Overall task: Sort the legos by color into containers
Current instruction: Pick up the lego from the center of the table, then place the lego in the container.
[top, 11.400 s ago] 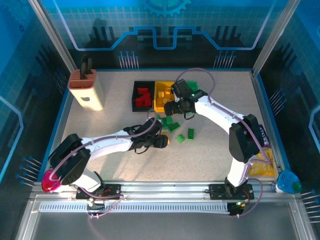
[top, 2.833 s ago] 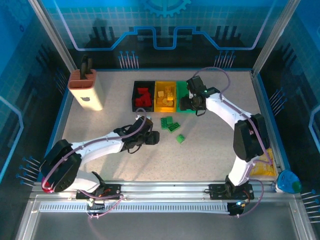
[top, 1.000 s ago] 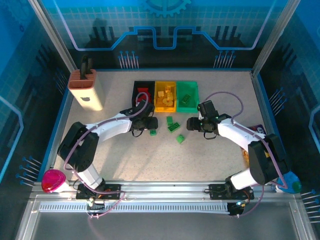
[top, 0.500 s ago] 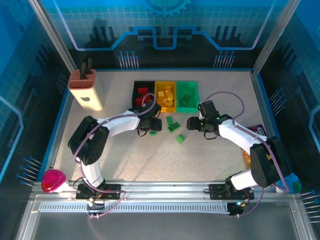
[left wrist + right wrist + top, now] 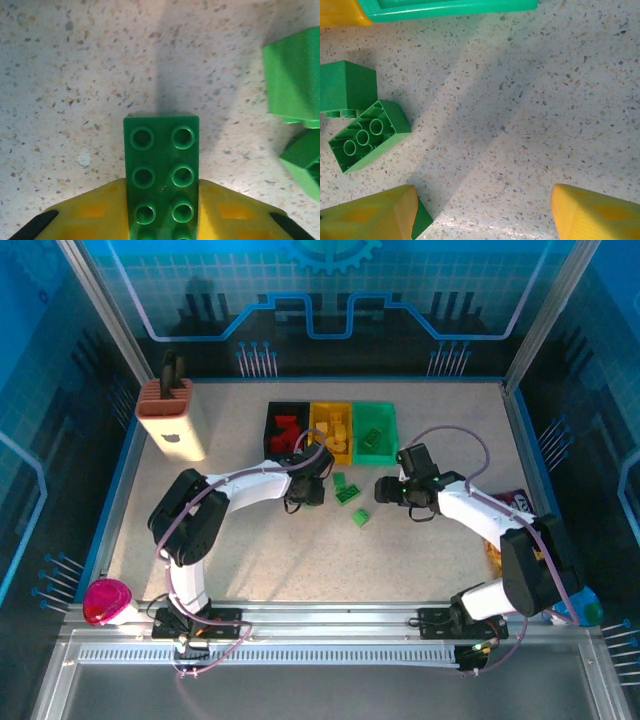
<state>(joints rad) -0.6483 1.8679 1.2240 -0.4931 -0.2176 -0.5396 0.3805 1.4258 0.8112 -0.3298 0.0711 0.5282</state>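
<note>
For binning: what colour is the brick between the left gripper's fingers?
Green brick; the left wrist view shows it best.

Glossy plastic green brick (image 5: 161, 170), matt speckled tabletop (image 5: 75, 75).

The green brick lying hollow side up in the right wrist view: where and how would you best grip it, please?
From straight above, across its two long walls at mid-length. The upturned green brick lies flat and diagonal, so the right gripper should likely rotate to square up. A second green brick crowds one long wall, leaving a finger little room.
</note>
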